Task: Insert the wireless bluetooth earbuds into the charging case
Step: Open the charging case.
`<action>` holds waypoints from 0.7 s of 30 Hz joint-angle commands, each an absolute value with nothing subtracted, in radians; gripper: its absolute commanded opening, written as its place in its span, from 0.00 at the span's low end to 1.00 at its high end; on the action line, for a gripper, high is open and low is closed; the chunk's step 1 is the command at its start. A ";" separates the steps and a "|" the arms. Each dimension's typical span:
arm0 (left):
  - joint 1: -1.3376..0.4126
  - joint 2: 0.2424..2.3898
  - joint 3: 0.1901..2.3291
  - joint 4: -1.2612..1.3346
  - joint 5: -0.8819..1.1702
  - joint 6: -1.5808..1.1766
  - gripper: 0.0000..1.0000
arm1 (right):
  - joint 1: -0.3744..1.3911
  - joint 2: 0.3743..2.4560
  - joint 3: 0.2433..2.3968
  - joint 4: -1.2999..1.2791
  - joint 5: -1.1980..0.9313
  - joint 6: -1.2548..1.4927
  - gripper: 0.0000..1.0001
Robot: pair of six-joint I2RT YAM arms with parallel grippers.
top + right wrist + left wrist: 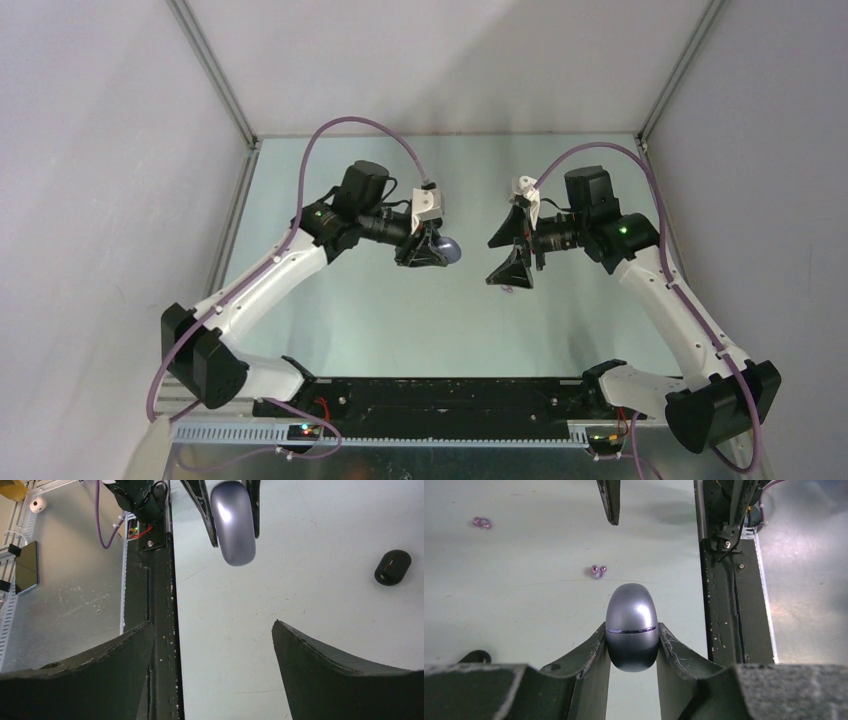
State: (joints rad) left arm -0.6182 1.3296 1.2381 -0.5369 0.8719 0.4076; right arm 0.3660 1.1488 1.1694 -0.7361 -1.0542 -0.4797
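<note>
My left gripper (432, 250) is shut on a closed, glossy grey-purple oval charging case (453, 250) and holds it above the table. In the left wrist view the case (632, 625) sits between the two fingers, with its lid seam showing. It also shows in the right wrist view (233, 522). Two tiny pale purple earbuds lie on the table, one (598, 570) just beyond the case and one (481, 522) far left. My right gripper (506, 252) is open and empty, facing the case; its jaws (212, 625) stand wide apart. No black buds are in view.
A black oval case (393, 567) lies on the pale green table at the right of the right wrist view. The black base rail (430, 395) runs along the near edge. A phone (27, 566) lies off the table beyond the rail.
</note>
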 commanded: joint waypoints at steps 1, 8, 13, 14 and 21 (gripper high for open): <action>-0.612 1.346 1.279 -0.524 0.951 0.415 0.00 | 0.364 1.131 1.181 -0.708 -1.066 -0.474 0.92; -0.610 1.341 1.283 -0.537 0.897 0.473 0.00 | 0.385 1.135 1.180 -0.696 -1.049 -0.465 0.92; -0.611 1.353 1.231 -0.490 0.961 0.450 0.00 | 0.416 1.143 1.175 -0.642 -0.984 -0.409 0.92; -0.611 1.355 1.214 -0.468 0.969 0.428 0.00 | 0.425 1.140 1.171 -0.628 -0.966 -0.400 0.92; -0.649 1.335 1.144 -0.371 1.032 0.359 0.00 | 0.473 1.152 1.134 -0.504 -0.864 -0.306 0.92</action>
